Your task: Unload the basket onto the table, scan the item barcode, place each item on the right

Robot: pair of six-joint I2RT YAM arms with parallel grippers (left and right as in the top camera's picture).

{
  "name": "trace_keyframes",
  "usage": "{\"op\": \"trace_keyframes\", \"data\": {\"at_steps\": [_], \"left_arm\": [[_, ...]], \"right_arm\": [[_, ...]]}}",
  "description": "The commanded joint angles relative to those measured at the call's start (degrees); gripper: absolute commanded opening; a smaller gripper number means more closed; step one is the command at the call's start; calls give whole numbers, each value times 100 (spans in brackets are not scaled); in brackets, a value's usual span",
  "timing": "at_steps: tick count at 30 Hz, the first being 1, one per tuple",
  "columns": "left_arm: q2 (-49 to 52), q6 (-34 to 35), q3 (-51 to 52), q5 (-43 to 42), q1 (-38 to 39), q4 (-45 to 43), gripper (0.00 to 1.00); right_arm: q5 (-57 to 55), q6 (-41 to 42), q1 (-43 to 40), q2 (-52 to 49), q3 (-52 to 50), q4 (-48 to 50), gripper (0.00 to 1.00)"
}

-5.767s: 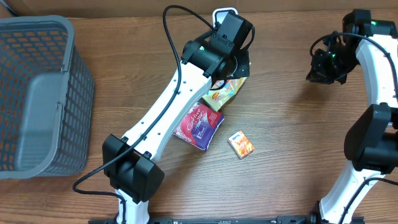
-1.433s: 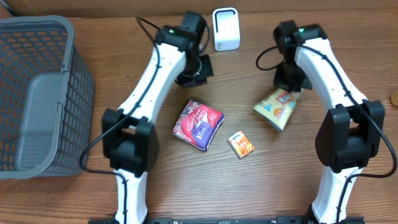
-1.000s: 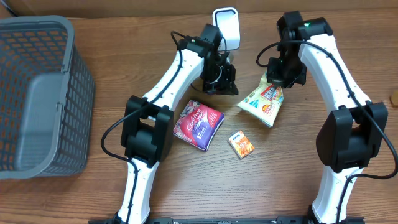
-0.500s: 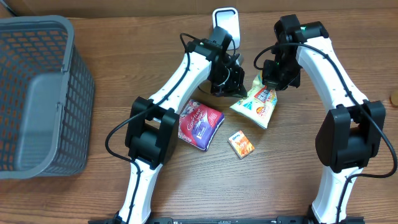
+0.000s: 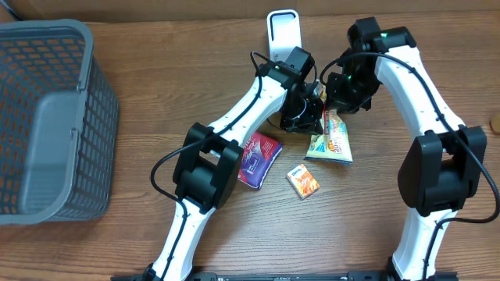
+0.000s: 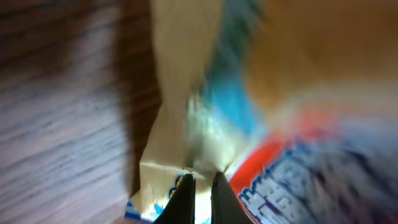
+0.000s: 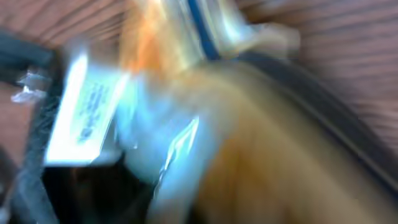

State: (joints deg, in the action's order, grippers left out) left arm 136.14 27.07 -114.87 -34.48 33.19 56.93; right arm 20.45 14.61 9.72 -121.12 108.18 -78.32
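Fully closed, left tool (image 6: 200, 186) touches the snack packet (image 5: 332, 140).

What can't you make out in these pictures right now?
- Barcode on the snack bag: too small overhead, lost to motion blur in both wrist views.
- Jaws of the right gripper: hidden overhead under its own wrist; right wrist view blurred.
- Part of the purple packet: covered overhead by the left arm.

Wooden table (image 5: 117, 234): scanner (image 5: 281, 30), basket (image 5: 47, 117), packet (image 5: 264, 152), box (image 5: 302, 181)
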Motion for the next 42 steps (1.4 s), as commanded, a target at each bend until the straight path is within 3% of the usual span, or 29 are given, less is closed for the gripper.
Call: {"op": "trace_keyframes", "data": {"at_steps": [1, 10, 11, 14, 16, 19, 25, 34, 42], "left_arm": [[249, 282, 0, -4, 61, -122, 4], [249, 162, -11, 11, -83, -50, 4], [249, 162, -20, 9, -114, 0, 4], [249, 153, -68, -4, -262, 269, 4], [249, 33, -149, -7, -369, 474, 4], [249, -186, -343, -2, -555, 793, 4], [249, -197, -428, -140, -852, 984, 4], [249, -177, -428, -107, -881, 1126, 4], [251, -98, -426, -83, -879, 1161, 4]], "right_arm": [[874, -20, 7, 175, 179, 39, 52], [415, -490, -439, 177, 680, -492, 59], [240, -492, -511, 177, 750, -564, 64], [-310, -728, -868, 177, 828, -651, 95], [-409, -763, -1121, 175, 706, -704, 100], [-52, -981, -1508, 173, 341, -673, 100], [1851, -2153, -1912, 175, -988, -22, 97], [3051, -2155, -1878, 173, -2656, 1709, 94], [3652, -2385, -1853, 173, -2992, 2286, 90]]}}
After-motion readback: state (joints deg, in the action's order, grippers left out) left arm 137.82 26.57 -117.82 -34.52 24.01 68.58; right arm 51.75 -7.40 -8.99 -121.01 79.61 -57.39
